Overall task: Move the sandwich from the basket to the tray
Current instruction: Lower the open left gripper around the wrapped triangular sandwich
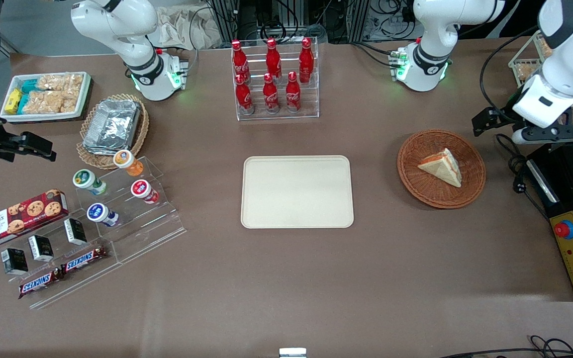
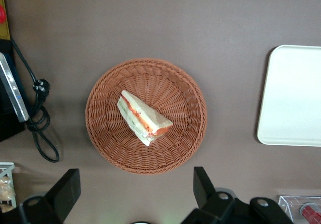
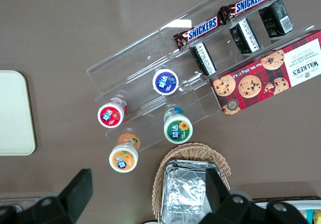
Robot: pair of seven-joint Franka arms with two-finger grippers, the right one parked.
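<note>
Near working-arm table edge: sandwich (image 2: 143,117) lies in basket (image 2: 105,91); gripper (image 2: 136,188) high above, jaws spread. Descend centred, pinch across wedge w/o crushing; tray (image 1: 297,219) mid-table.

Glossy white arm segments joined by black bands, green-lit base rings, black gripper (image 2: 135,196) with blocky fingers (image 2: 67,189).
</note>
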